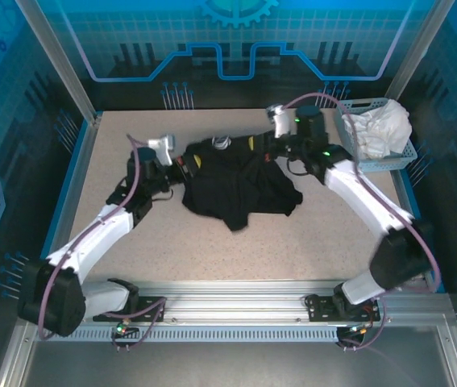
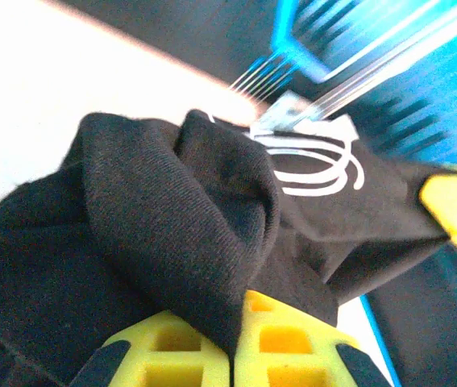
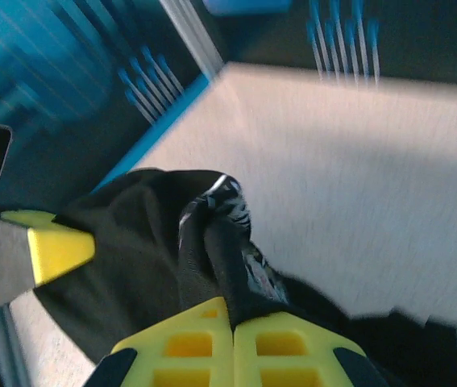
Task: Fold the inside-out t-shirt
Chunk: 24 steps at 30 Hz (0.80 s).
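Pinching the inside-out t-shirt (image 1: 240, 187) from both ends, two robot arms reach across a speckled beige counter (image 1: 212, 258). The shirt — large, black and crumpled — hangs in the air above the counter, stretched between the two grippers. The left gripper (image 2: 234, 326) is clamped on a thick fold of black cloth at the shirt's left end; its yellow pads (image 2: 168, 351) meet with fabric squeezed between them, and a white looping print (image 2: 317, 165) shows on the cloth beyond. The right gripper (image 3: 232, 322) is likewise closed on a bunched ridge of cloth at the shirt's upper right end, where a patterned white strip (image 3: 228, 197), perhaps a label or collar trim, peeks out. Holding two well-separated points at once looks meant for spreading the shirt so it can lie flat; no fold is made yet, so the folding seems at its very start. A pale basket (image 1: 349, 137) holding a white garment (image 1: 383, 129) stands at the far right corner, apart from the shirt.
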Each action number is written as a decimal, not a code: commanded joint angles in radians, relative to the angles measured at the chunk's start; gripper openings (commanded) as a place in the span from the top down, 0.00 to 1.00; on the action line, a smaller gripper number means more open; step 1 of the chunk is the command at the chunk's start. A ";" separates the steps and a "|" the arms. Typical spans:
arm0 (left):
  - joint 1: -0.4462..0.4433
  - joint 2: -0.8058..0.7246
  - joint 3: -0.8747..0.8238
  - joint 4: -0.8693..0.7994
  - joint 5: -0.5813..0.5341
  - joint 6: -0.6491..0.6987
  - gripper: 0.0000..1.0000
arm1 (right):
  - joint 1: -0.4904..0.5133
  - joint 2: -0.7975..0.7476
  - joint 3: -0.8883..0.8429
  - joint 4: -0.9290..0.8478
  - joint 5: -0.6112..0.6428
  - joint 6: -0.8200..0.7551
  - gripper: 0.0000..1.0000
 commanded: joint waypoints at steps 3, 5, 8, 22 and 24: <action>-0.130 -0.115 -0.007 -0.015 0.005 0.247 1.00 | 0.064 -0.261 -0.270 0.084 0.196 -0.099 0.88; -0.195 -0.120 -0.083 -0.048 0.003 0.290 0.94 | 0.088 -0.323 -0.403 0.077 0.298 -0.059 0.78; -0.254 -0.092 -0.192 -0.111 0.000 0.298 0.70 | 0.125 -0.374 -0.576 0.039 0.443 -0.004 0.59; -0.122 0.047 -0.155 -0.237 -0.169 0.068 0.24 | 0.161 -0.015 -0.328 -0.042 0.462 -0.019 0.33; -0.122 0.127 -0.120 -0.231 -0.133 0.073 0.24 | 0.161 0.078 -0.255 -0.081 0.444 -0.022 0.33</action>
